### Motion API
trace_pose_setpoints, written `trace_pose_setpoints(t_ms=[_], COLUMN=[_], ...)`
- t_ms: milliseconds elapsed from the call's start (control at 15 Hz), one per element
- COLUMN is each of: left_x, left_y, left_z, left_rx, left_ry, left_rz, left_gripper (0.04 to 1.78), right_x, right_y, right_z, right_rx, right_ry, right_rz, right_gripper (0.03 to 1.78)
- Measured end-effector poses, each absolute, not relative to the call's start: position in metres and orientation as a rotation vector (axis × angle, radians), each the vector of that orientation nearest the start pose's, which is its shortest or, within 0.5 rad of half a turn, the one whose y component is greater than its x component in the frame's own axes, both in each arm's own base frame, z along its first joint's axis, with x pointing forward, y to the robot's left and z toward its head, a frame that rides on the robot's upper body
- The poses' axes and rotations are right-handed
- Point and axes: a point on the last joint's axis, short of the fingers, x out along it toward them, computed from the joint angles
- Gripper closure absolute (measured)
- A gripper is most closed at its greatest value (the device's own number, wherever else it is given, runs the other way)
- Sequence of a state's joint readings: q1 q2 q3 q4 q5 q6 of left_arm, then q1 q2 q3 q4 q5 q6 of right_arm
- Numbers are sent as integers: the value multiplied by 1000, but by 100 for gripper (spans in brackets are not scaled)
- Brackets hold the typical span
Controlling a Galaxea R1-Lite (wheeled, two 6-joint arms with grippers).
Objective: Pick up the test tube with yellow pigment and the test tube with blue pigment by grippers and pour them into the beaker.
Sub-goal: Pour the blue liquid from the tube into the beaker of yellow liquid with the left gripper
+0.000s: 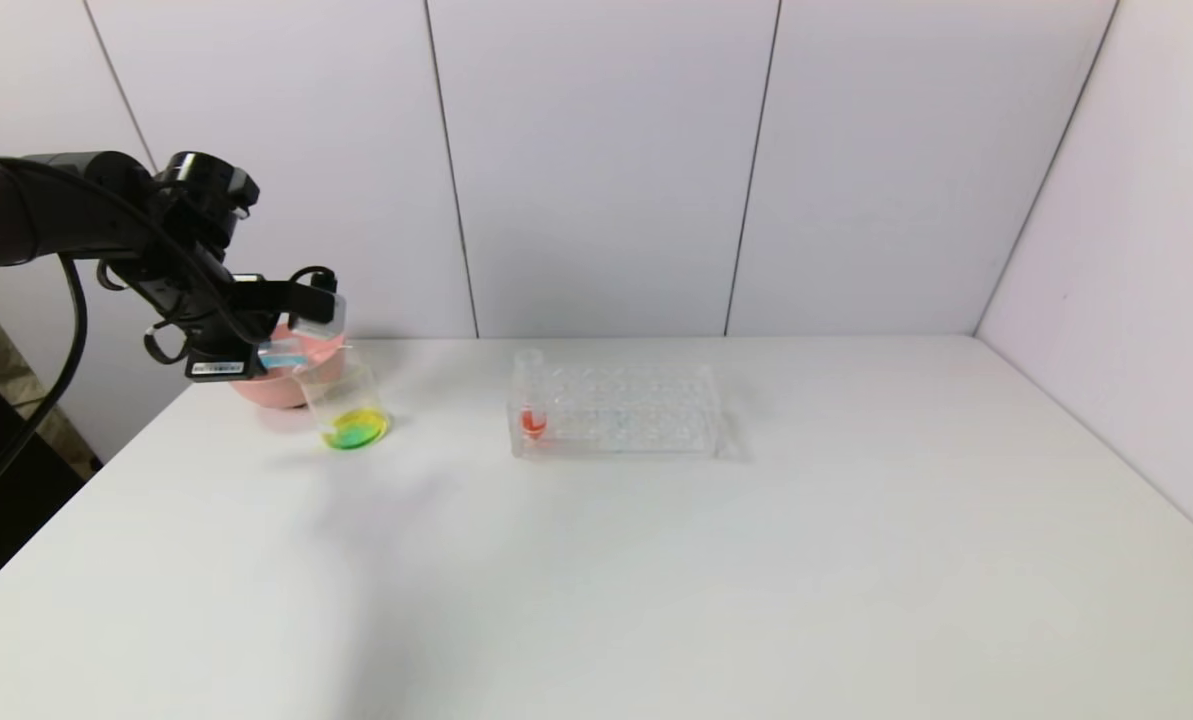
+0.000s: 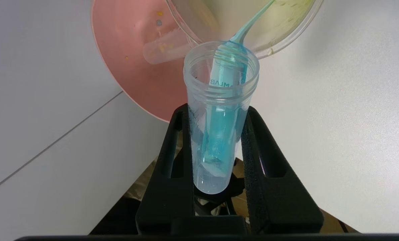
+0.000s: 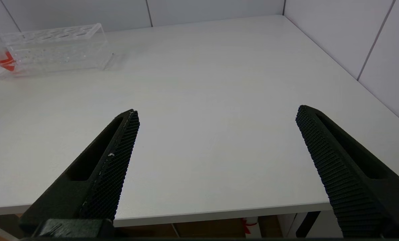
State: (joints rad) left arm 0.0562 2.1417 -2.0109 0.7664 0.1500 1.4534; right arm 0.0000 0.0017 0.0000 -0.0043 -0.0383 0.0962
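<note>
Head view: the left gripper (image 1: pixel 291 352) is raised at the far left of the tabletop (image 1: pixel 656 560), reaching in above the beaker (image 1: pixel 348 408). It holds the test tube with blue pigment (image 1: pixel 282 356) tipped toward the beaker's rim. The beaker stands just in front of a pink bowl (image 1: pixel 266 385) and holds yellow-green liquid at its bottom. A clear tube rack (image 1: pixel 616 410) stands well to the right of the beaker, with a red-liquid tube (image 1: pixel 531 400) upright in its left end.

Left wrist view: the fingers (image 2: pixel 172 157) are closed on both sides of the blue tube (image 2: pixel 219 113), mouth pointing at the beaker (image 2: pixel 286 30); a thin blue stream runs from the tube's lip into it. In the pink bowl (image 2: pixel 129 67) lies the test tube with yellow pigment (image 2: pixel 164 50), nearly empty.

Right wrist view: the right gripper (image 3: pixel 216 117) hovers low at the near edge of the tabletop (image 3: pixel 212 83), well apart from the rack (image 3: pixel 52 50), fingers (image 3: pixel 119 150) spread wide and holding nothing.
</note>
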Motion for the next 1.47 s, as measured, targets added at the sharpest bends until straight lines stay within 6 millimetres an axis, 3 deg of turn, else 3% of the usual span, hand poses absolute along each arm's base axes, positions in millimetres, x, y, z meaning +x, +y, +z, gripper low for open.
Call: trace_pose_setpoints(t_ms=[1467], left_x=[406], left_y=[4], left_z=[231], left_rx=[1481], left_ry=[911], left_rz=[-423], left_gripper=[138], right_x=[-23], right_y=[-1], right_z=[76], right_rx=[96], right_ry=[-4], right_rz=[-38], right_gripper=[10])
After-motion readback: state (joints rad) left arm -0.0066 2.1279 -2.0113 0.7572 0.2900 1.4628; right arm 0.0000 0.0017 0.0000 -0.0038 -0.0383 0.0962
